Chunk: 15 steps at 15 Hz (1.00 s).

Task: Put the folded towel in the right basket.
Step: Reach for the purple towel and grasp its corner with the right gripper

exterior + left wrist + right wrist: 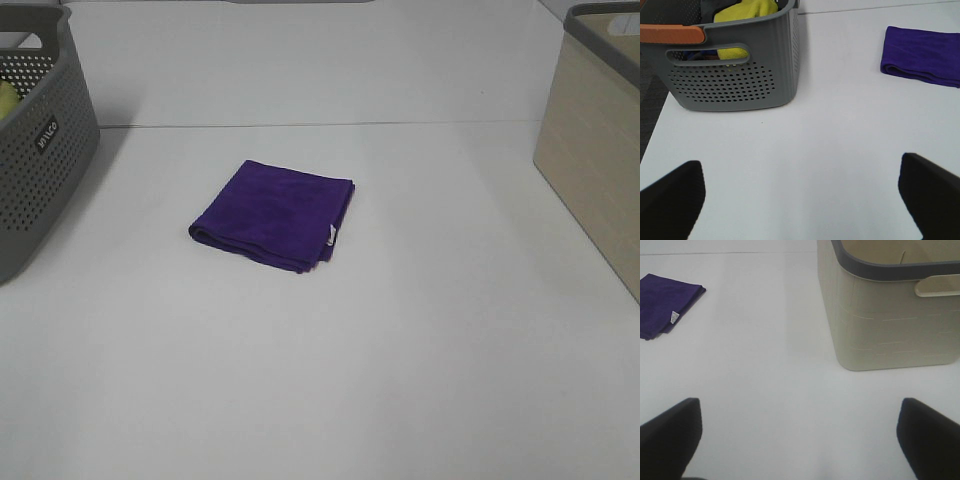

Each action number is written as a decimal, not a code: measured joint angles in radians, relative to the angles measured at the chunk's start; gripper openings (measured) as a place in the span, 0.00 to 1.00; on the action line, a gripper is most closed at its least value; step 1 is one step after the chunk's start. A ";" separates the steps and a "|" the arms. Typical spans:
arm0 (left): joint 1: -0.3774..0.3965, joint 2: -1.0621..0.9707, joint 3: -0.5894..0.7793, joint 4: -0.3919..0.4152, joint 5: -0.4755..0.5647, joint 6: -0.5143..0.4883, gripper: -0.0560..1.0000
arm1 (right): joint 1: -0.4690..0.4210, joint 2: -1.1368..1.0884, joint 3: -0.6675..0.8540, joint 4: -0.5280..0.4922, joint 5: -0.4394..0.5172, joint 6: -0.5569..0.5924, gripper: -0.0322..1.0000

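Observation:
A folded purple towel (275,213) lies flat on the white table near the middle, with a small white tag at its right edge. It also shows in the left wrist view (922,55) and the right wrist view (665,305). The right basket (595,140) is beige with a dark grey rim and stands at the table's right edge; the right wrist view (890,315) shows it close by. My left gripper (800,200) is open and empty over bare table. My right gripper (800,440) is open and empty too. Neither gripper shows in the exterior high view.
A grey perforated basket (35,150) stands at the left edge, with yellow cloth (747,10) inside it and an orange handle (672,34). The white table (400,380) spreads between the two baskets.

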 joint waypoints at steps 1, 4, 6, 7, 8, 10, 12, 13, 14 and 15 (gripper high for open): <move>0.000 0.000 0.000 0.000 0.000 0.000 0.99 | 0.000 0.000 0.000 0.000 0.000 0.000 0.97; 0.000 0.000 0.000 0.000 0.000 0.000 0.99 | 0.000 0.000 0.000 0.000 0.000 0.000 0.97; 0.000 0.000 0.000 0.000 0.000 0.000 0.99 | 0.000 0.000 0.000 0.000 0.000 0.000 0.97; 0.000 0.000 0.000 0.000 0.000 0.000 0.99 | 0.000 0.000 0.000 0.000 0.000 0.000 0.97; 0.000 0.000 0.000 0.000 0.000 0.000 0.99 | 0.000 0.000 0.000 0.000 0.000 0.000 0.97; 0.000 0.000 0.000 0.000 0.000 0.000 0.99 | 0.000 0.000 0.000 0.000 0.000 0.000 0.97; 0.000 0.000 0.000 0.000 0.000 0.000 0.99 | 0.000 0.000 0.000 0.000 0.000 0.000 0.97; 0.000 0.000 0.000 0.000 0.000 0.000 0.99 | 0.000 0.000 0.000 0.000 0.000 0.000 0.97; 0.000 0.000 0.000 0.000 0.000 0.000 0.99 | 0.000 0.000 0.000 0.000 0.000 0.000 0.97; 0.000 0.000 0.000 0.000 0.000 0.000 0.99 | 0.000 0.000 0.000 0.000 0.000 0.000 0.97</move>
